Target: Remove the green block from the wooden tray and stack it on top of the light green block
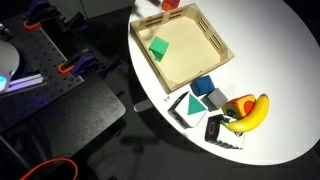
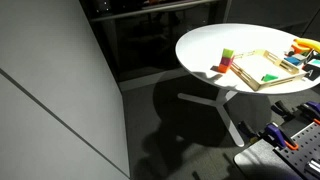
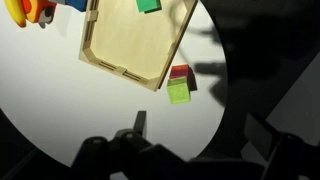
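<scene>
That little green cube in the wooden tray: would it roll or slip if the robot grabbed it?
The green cube probably won't roll: its faces look flat and it sits flat in the tray. It looks rigid, so squeezing likely won't dent it. Being small, it's presumably light and may slide when nudged.

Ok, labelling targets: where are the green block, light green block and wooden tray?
green block (image 1: 159,47), exterior view, top face
light green block (image 3: 179,93), wrist view, top face
wooden tray (image 1: 186,45), exterior view, bare floor
</scene>
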